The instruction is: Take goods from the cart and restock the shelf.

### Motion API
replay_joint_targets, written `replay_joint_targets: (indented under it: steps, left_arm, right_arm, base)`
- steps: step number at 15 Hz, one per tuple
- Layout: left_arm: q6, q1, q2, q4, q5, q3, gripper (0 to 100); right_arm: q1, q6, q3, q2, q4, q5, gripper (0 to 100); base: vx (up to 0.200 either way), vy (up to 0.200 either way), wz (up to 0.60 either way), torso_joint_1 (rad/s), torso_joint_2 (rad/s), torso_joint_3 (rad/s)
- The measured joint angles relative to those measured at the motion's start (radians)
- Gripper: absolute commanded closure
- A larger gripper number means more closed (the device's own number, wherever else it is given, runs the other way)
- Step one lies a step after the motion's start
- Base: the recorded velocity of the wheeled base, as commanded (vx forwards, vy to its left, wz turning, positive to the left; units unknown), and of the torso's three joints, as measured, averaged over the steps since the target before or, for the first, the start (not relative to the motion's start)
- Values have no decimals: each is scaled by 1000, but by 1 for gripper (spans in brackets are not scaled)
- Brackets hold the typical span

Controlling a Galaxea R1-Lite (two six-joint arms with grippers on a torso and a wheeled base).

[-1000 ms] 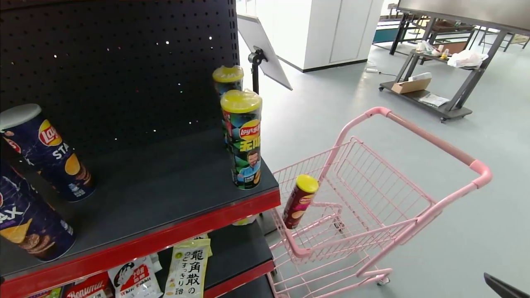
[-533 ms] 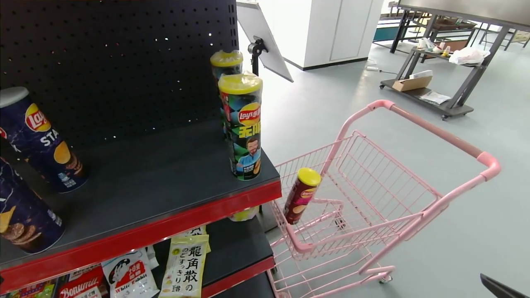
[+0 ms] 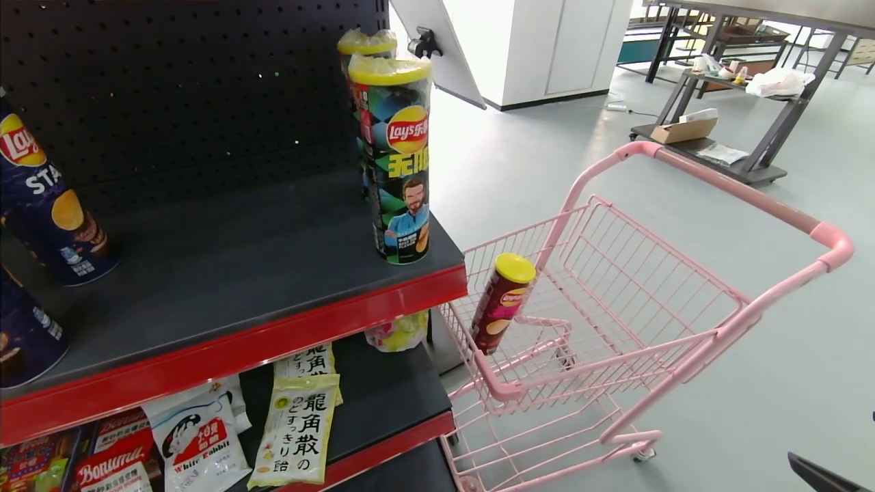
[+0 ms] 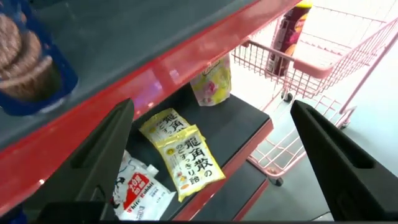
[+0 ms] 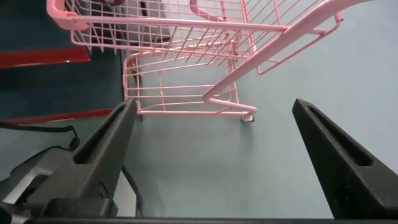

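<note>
- A maroon can [image 3: 502,304] with a yellow lid is seen leaning at the left end of the pink cart [image 3: 735,190], just right of the shelf [image 3: 225,260].
- Two yellow-lidded cans [image 3: 400,157] are stood at the shelf's right end.
- The left hand [image 4: 211,104] is held wide open near the shelf's red edge.
- The right hand [image 5: 212,102] is spread wide beside the cart.

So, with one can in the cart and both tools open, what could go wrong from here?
1. The maroon can leans tilted in a corner of the pink cart; a pinch from the right tool might slip or tip it flat.
2. The green can stands at the front corner of the shelf, beside the cart; lifting past it could knock it off.
3. The cart sits on wheels, so a nudge may roll it.
</note>
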Motion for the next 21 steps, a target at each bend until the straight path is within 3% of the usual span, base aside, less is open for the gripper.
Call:
replay_joint_targets:
  steps: [3,6,11,14,16,17,21]
  left_arm:
    - [0,1,-1,0,2,-3,0]
    - [35,1,0,-3,0,-17,0]
    - [51,1,2,-2,-29,-34,0]
    - [38,-1,-24,12,-126,-4,0]
    - [-9,-2,-50,42,-184,16,0]
    - [-27,-2,-60,60,-200,18,0]
    - [-36,-2,-73,67,-211,29,0]
  right_arm:
    - [0,0,-4,5,0,1,0]
    - [0,8,-27,21,-8,17,0]
    - [1,72,-83,226,-236,40,0]
    - [1,100,-125,473,-442,48,0]
    - [1,107,-160,640,-601,107,0]
    - [3,99,-176,719,-665,167,0]
    - [30,100,-265,943,-739,300,0]
  base:
    - [0,0,0,-170,494,318]
    - [0,0,0,-53,144,95]
    - [0,0,0,0,0,0]
    - [0,0,0,0,0,0]
    - [0,0,0,0,0,0]
    - [0,0,0,0,0,0]
    - [0,0,0,0,0,0]
